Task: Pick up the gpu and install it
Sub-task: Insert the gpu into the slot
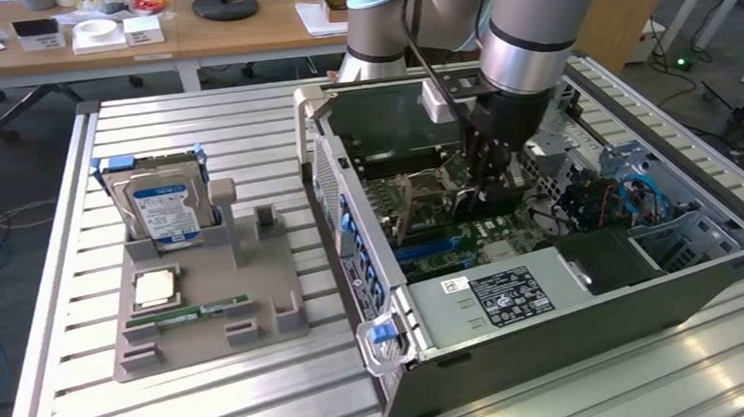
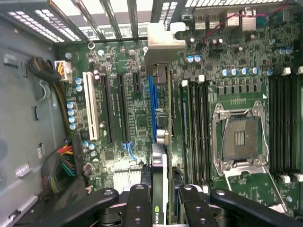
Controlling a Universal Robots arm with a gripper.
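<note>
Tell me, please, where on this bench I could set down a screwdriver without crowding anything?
Bare table slats lie between the grey holder and the near edge, and between the hard drive and the far edge. Crowded: inside the case, where the gripper holds the gpu.

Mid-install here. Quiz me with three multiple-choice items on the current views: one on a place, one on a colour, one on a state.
1. Where is the gpu?
A outside the computer case, lying flat
B inside the case, above the motherboard
C outside the case, standing upright

2. What colour is the hard drive label?
A red
B yellow
C blue and white

3. How is the gripper?
A shut on the gpu
B open and empty
C shut on nothing

Answers:
1 B: the wrist view shows the card edge-on over the slots.
2 C: the exterior view shows that label on the upright drive.
3 A: the fingers press the card from both sides.
</note>
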